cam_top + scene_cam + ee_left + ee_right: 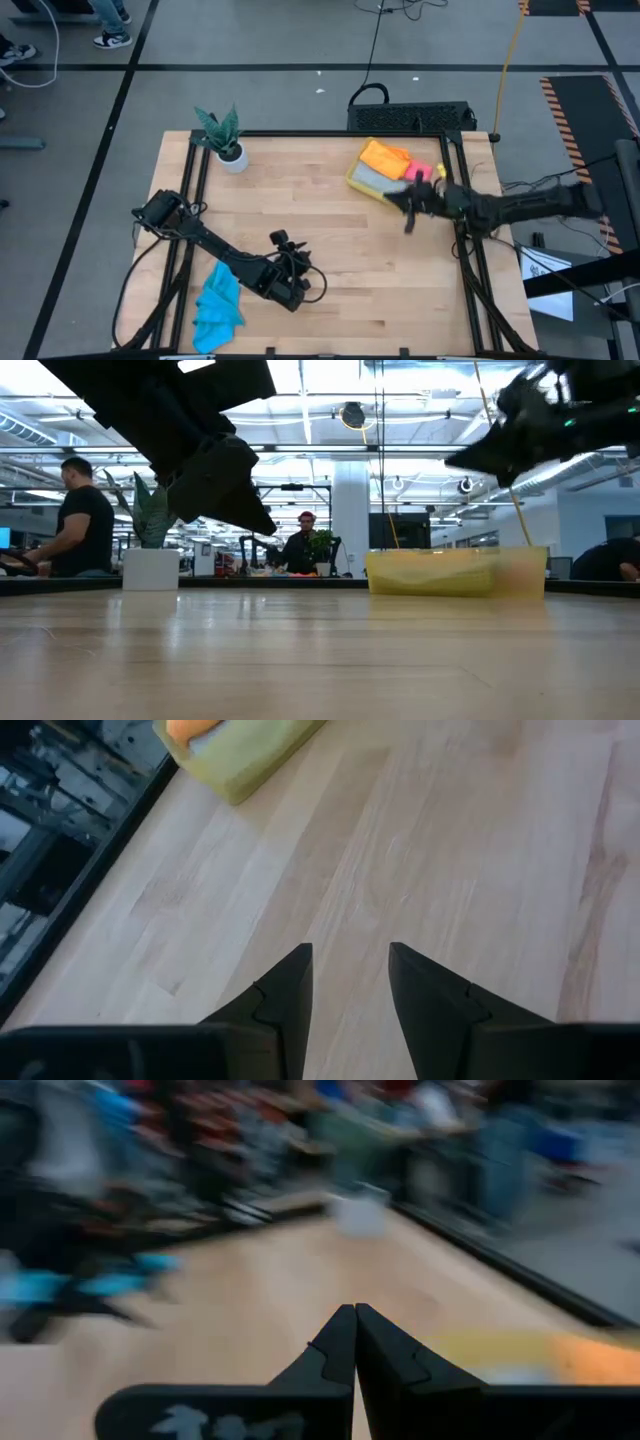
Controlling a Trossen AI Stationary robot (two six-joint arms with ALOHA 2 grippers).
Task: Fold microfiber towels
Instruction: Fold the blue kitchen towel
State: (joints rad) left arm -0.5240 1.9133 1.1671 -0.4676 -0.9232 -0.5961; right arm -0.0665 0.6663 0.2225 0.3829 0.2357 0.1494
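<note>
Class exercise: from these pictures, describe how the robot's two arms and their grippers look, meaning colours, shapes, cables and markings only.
Both arms are dark, near-black, built of jointed segments. The left gripper has two dark, wedge-shaped fingers tapering to points. The right gripper has matching pointed fingers, with pale, blurred markings on its body. Thin dark cables loop beside the left arm in the high view.

Bright even overhead ceiling strip lights (330, 400); right wrist view heavily motion-blurred; low view's translucent yellow plastic bin (455, 572) soft.

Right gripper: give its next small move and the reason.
Probably open the right gripper and lower it into the yellow bin. Its fingers are shut on nothing beside the bin, where orange, grey and pink towels wait; the left gripper idles open near the blue towel.
</note>
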